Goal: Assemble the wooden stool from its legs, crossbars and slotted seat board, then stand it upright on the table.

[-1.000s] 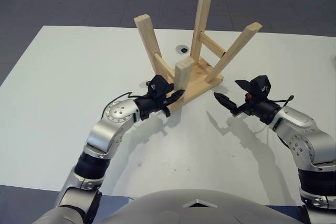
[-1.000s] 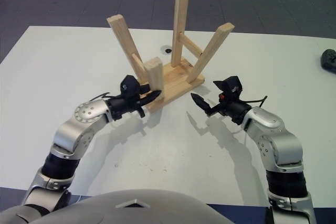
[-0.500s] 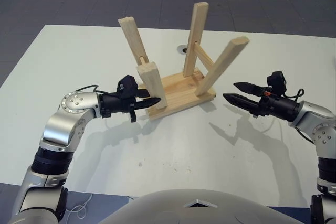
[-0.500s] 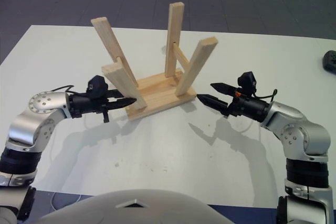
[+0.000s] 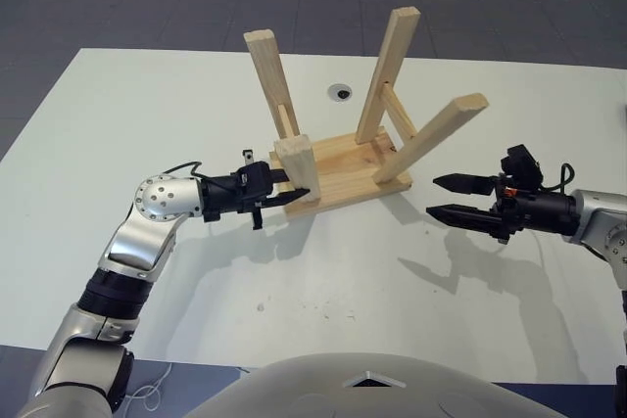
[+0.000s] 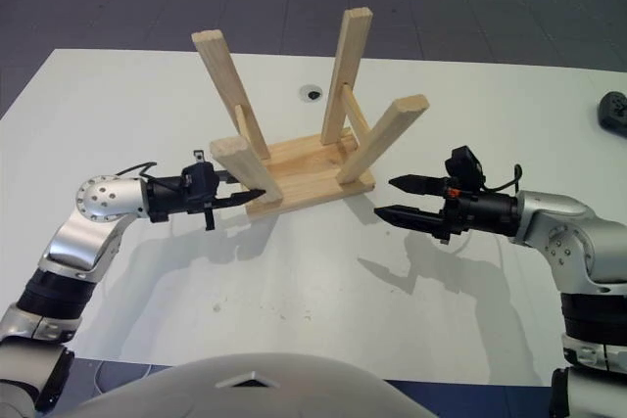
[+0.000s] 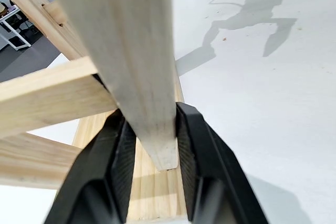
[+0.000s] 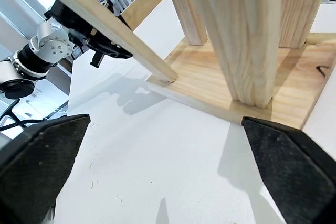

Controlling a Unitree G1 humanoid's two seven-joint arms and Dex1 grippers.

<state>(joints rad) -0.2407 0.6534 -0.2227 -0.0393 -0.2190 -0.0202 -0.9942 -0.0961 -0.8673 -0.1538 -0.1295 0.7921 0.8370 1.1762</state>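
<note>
The wooden stool lies upside down mid-table, its slotted seat board [image 5: 345, 171] flat on the top and its legs pointing up and outward. A crossbar [image 5: 396, 116] joins the two right-hand legs. My left gripper [image 5: 290, 188] is shut on the near-left leg [image 5: 295, 165] close to the board; in the left wrist view its black fingers [image 7: 118, 156] clamp both sides of that leg [image 7: 142, 51]. My right gripper [image 5: 443, 197] hangs open just right of the board, a short gap from it, fingers pointing at the stool. In its wrist view the fingers [image 8: 44, 161] frame the near-right leg [image 8: 244, 35].
The white table [image 5: 147, 124] has a small round hole [image 5: 340, 92] behind the stool. A dark object [image 6: 614, 111] lies at the far right edge. Bare tabletop stretches in front of the stool and to its left.
The stool has turned and slid on the table with my left gripper holding its leg. My right gripper has drawn back to the right, away from the board.
</note>
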